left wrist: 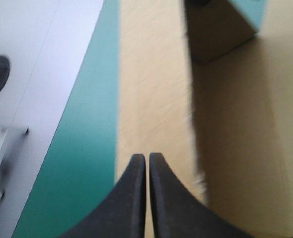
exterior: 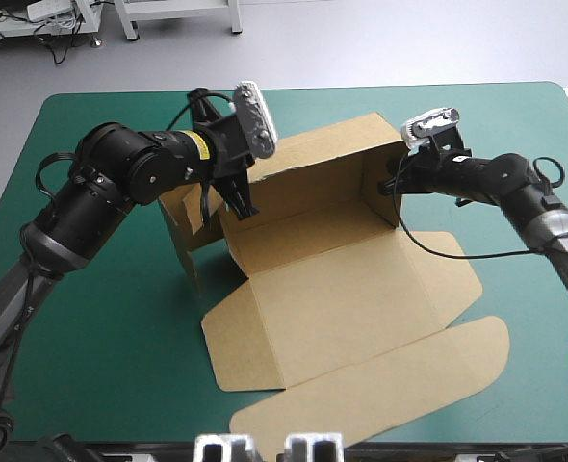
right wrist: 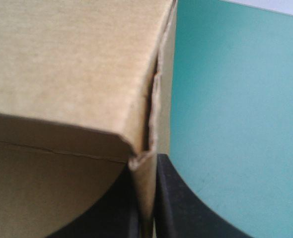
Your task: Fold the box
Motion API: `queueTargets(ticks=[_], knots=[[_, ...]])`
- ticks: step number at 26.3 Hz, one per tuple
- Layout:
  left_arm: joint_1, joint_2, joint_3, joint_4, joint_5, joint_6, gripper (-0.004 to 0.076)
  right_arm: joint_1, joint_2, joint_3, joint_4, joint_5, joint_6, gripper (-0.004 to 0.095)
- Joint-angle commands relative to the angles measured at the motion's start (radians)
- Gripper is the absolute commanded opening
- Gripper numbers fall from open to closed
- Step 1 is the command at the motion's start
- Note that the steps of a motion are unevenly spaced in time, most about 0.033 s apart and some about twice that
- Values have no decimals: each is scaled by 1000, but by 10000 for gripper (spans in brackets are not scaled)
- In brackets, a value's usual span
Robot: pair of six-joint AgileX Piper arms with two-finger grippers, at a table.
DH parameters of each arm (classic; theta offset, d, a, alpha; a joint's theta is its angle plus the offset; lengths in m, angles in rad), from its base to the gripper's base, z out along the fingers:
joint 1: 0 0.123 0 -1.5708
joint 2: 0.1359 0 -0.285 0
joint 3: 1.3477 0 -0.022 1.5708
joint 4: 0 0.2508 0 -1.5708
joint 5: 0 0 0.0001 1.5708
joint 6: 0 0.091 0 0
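One brown box [exterior: 342,279], two pairs of jaws.

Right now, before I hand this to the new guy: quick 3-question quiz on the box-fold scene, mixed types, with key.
1. True or false: the right gripper is shut on the box at its far right corner.
2. The lid is: A) flat on the table, B) standing upright, C) tucked inside the walls.
3. Fill in: the fingers pointing down at the box's far left corner belong to the ____ gripper.

Key: 1 true; 2 A; 3 left gripper.
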Motion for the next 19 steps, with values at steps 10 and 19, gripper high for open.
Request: queueTargets(ticks=[10, 19], knots=[[551, -68, -9, 36, 96, -220, -4, -155, -131, -237, -353, 660, 316, -19], [724, -68, 99, -98, 46, -203, -4, -149, 41, -354, -425, 740, 443, -19]])
